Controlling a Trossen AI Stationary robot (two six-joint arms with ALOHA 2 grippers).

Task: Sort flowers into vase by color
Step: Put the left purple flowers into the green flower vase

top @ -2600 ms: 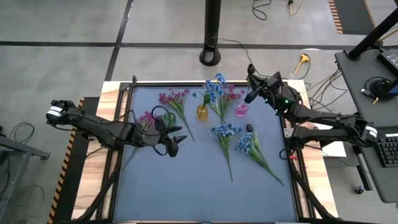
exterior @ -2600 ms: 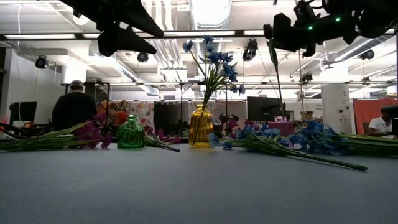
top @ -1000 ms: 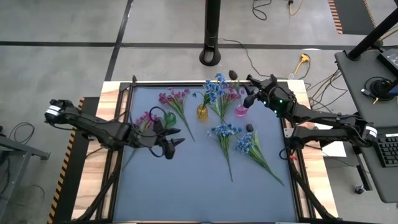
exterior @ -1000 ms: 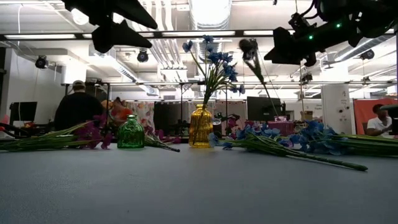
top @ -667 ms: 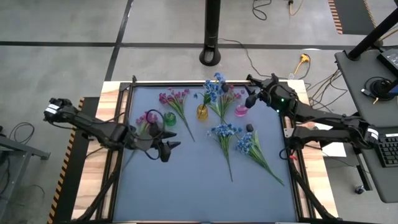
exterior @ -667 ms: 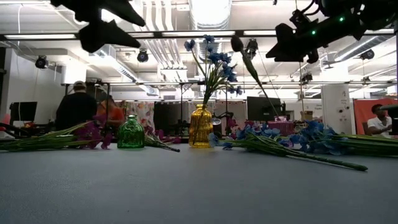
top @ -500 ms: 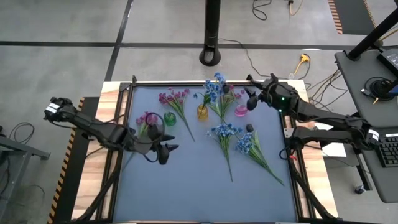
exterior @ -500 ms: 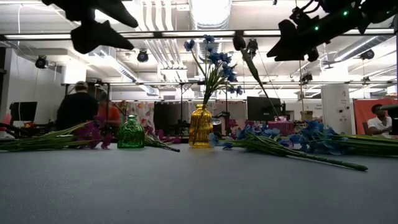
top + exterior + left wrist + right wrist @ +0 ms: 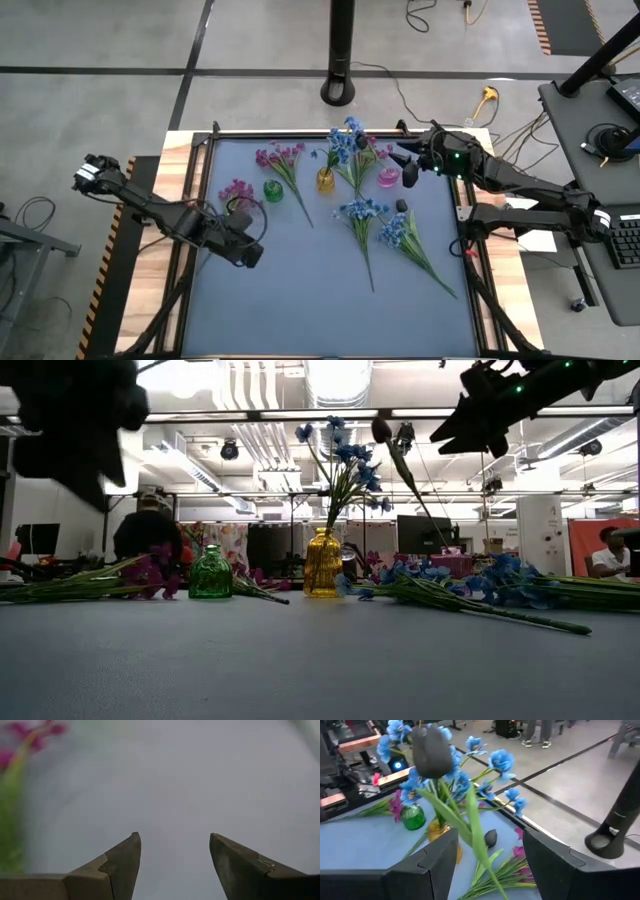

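Observation:
A dark purple tulip (image 9: 431, 751) leans on its green stem (image 9: 410, 485), which slants down into the pink vase (image 9: 388, 179). My right gripper (image 9: 405, 168) hangs open just right of it. The stem shows in the gap between its fingers (image 9: 490, 865), and they touch nothing. Blue flowers (image 9: 345, 140) stand in the yellow vase (image 9: 325, 181). Pink sprigs (image 9: 281, 158) and blue sprigs (image 9: 361, 212) lie on the mat. My left gripper (image 9: 172, 840) points down, open and empty, over bare mat at the left (image 9: 246, 252).
A green vase (image 9: 273, 190) stands beside a pink sprig (image 9: 237, 189) at the left. Another blue sprig (image 9: 396, 232) and a dark bud (image 9: 401, 206) lie right of centre. The near half of the mat (image 9: 320, 310) is bare. People move in the room beyond the table.
My left gripper has gone toward the table's left and near edges, sunk a little and tipped from level to pointing down, staying open. My right gripper has sunk a little and levelled out. The tulip's bud has swung toward the table's left.

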